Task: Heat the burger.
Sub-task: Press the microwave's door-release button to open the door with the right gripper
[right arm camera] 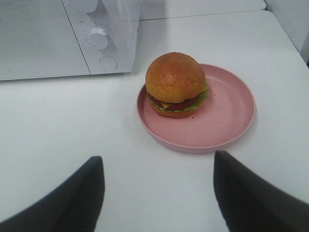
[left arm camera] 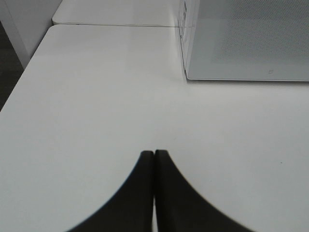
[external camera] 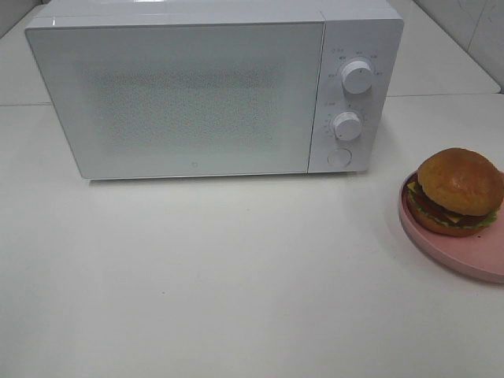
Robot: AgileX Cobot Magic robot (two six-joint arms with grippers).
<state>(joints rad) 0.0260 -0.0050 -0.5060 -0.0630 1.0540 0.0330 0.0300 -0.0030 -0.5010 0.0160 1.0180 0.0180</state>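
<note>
The microwave is white, its door a pale greyish glass with a fine dotted mesh across the middle; its knobs are white too. The table is plain white. The burger has a golden-brown bun over a dark patty, yellow cheese, and red and green layers. The plate is pink, perhaps flecked with tiny dark specks. The left gripper and the right gripper are black

White microwave with door shut, standing on white bench, pink round plate off its right front corner
</note>
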